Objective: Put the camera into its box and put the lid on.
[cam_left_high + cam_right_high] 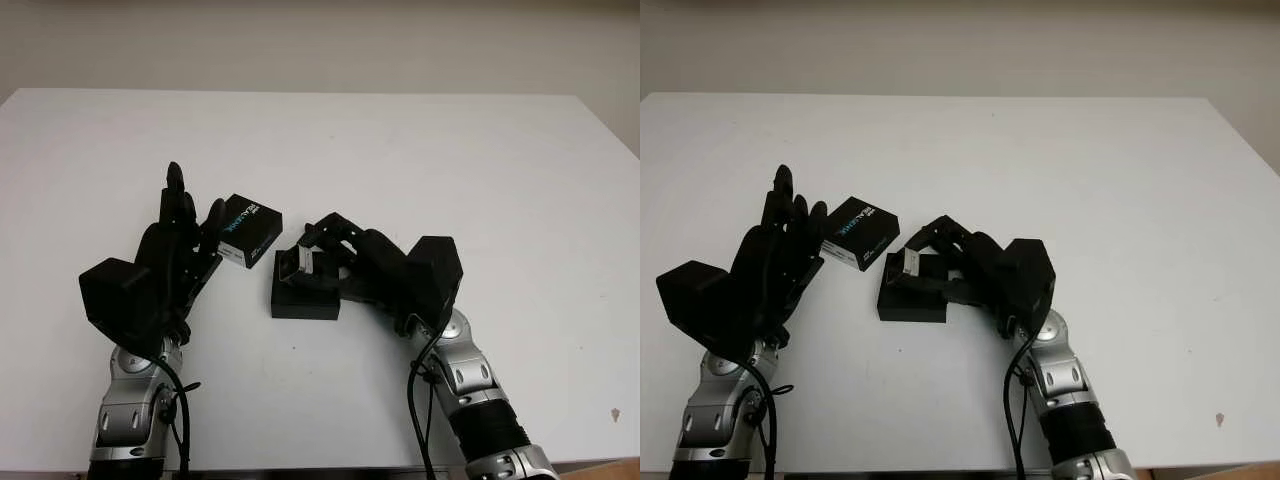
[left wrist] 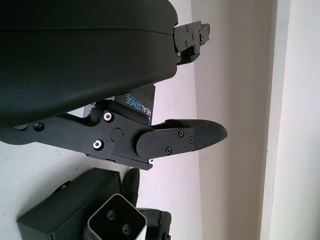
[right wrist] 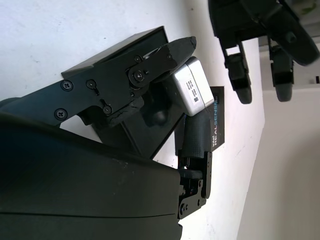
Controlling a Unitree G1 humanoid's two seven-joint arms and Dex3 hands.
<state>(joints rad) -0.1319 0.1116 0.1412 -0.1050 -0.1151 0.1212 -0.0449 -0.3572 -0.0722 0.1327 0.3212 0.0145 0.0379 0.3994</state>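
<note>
On the white counter (image 1: 420, 150), going from left to right: the left hand (image 1: 178, 250) stands upright at the left, open and holding nothing, its fingers (image 1: 175, 190) pointing away from the robot. Just beside its fingertips, on the right, lies the lid (image 1: 248, 230), a shallow black cardboard piece with white and blue lettering, turned at an angle. It looks light and stiff, so by my judgement it should be taken at two opposite edges, since a pinch on the flat top would give the fingers nothing to bite on.

Next to the right, and a little nearer the robot, sits the open black box (image 1: 304, 296), flat on the counter and apart from the lid. Above its open top is the camera (image 1: 297, 262), a small silver metal block (smooth-sided, so probably slippery, and with glass on its face that should not be pressed). The right hand (image 1: 345, 262) has it: in the right wrist view two fingers (image 3: 160, 62) are curled around the silver body (image 3: 192, 86), one over its upper face and one below, clamping it by its sides. The camera is tilted, over the box or just entering it, not yet seated flat. The right forearm runs off toward the bottom right.
</note>
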